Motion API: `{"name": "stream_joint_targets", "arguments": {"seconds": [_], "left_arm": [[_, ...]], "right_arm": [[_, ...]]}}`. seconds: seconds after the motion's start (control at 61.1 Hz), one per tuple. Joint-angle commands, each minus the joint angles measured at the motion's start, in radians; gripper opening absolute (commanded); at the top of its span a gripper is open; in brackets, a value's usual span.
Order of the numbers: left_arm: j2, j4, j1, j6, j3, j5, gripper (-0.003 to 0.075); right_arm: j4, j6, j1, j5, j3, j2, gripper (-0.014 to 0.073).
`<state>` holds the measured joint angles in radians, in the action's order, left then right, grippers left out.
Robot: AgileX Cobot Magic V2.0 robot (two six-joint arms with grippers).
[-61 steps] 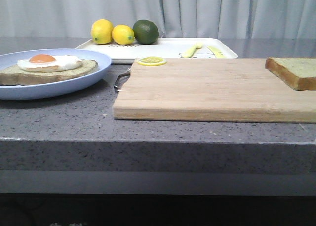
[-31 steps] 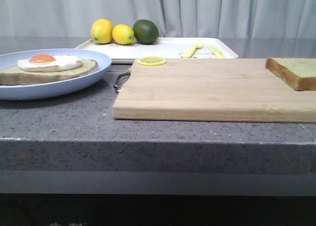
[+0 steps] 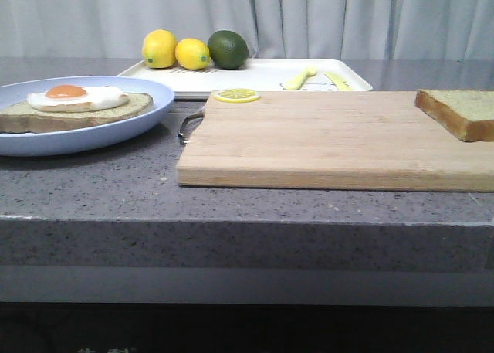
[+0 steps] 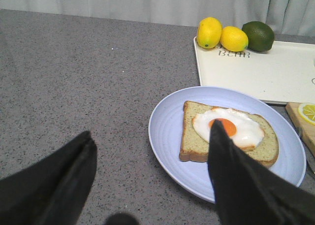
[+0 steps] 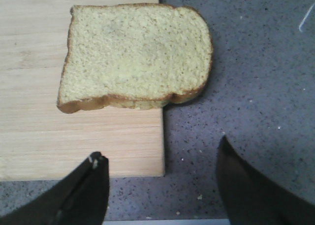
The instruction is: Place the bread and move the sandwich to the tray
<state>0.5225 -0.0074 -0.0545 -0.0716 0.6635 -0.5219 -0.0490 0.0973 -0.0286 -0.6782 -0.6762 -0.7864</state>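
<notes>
Left tool (image 4: 150,151) spread wide, holding nothing, above egg-topped sandwich on round pale blue plate (image 4: 226,136). Right tool (image 5: 160,178) likewise spread, over plain brown-crusted bread slice (image 5: 135,55) overhanging wooden cutting board (image 5: 49,136) edge. White rectangular tray (image 3: 255,75) behind on grey surface (image 3: 116,183).

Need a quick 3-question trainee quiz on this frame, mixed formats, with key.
1. True or false: the bread lies wholly on the cutting board.
2. Which item sits on the board's far left corner? A) lime B) lemon slice C) fried egg
3. Fill in: the sandwich rests on a pale ____ plate, beside the tray.

Key:
1. False: one end overhangs the board's edge, above the counter.
2. B, the lemon slice.
3. Blue.

Both the left gripper and right gripper have jaws open, holding nothing.
</notes>
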Motion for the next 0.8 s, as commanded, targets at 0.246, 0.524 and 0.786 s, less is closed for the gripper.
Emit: {"name": "stream_joint_targets", "arguments": {"seconds": [0.246,0.524,0.786], "left_arm": [[0.013,0.001,-0.002,-0.002,0.027,0.087,0.0496],[0.013,0.001,-0.002,-0.002,0.027,0.087,0.0491],[0.013,0.007,-0.092,0.0,0.027,0.087,0.0491]], "right_arm": [[-0.068,-0.042,-0.005,-0.128,-0.167,-0.091,0.0514],[-0.059,-0.113,-0.042,-0.406,-0.41,-0.32,0.051],[-0.347,-0.276,-0.358,-0.444,-0.454,-0.505,0.0398]]}}
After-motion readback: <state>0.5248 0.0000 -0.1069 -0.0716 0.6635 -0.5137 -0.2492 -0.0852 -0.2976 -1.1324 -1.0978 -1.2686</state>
